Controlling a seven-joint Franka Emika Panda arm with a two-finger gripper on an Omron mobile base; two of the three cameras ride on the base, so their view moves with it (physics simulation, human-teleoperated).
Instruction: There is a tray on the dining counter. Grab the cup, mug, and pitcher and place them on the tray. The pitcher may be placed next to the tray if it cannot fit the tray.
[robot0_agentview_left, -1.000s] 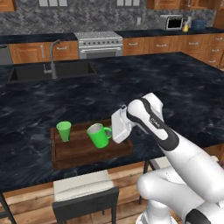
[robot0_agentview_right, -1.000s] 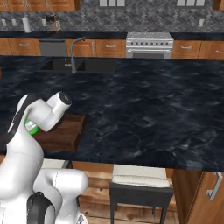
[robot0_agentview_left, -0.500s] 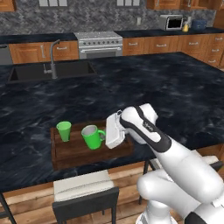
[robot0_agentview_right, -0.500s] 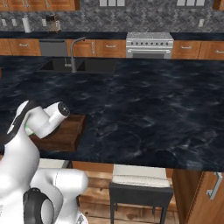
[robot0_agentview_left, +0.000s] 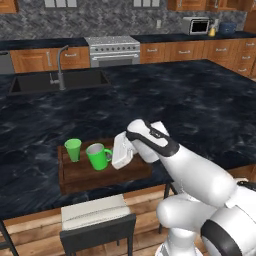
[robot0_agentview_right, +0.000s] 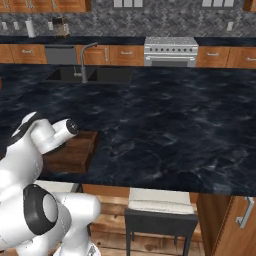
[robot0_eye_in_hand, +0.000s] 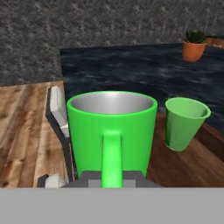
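Observation:
The green mug (robot0_agentview_left: 98, 156) hangs over the middle of the brown tray (robot0_agentview_left: 75, 174), and my gripper (robot0_agentview_left: 112, 160) is shut on its loop handle from the right. Whether the mug's base touches the tray I cannot tell. The green cup (robot0_agentview_left: 73, 149) stands upright on the tray just left of the mug. In the hand view the mug (robot0_eye_in_hand: 111, 124) is close in front with its handle toward the gripper (robot0_eye_in_hand: 111, 178), and the cup (robot0_eye_in_hand: 183, 122) stands to its right on the tray (robot0_eye_in_hand: 188, 164). The tray (robot0_agentview_right: 75, 152) lies near the front edge of the dining counter (robot0_agentview_left: 200, 110). The pitcher is out of view.
A sink (robot0_agentview_left: 55, 82) with a faucet (robot0_agentview_left: 61, 65) is set in the counter at the far left. A stool (robot0_agentview_left: 95, 215) stands below the counter edge in front of the tray. A potted plant (robot0_eye_in_hand: 194, 46) sits far off on the counter.
The arm has carried the mug leftward over the tray, closer to the cup, and the hand has dropped lower. The cup and tray stayed put.

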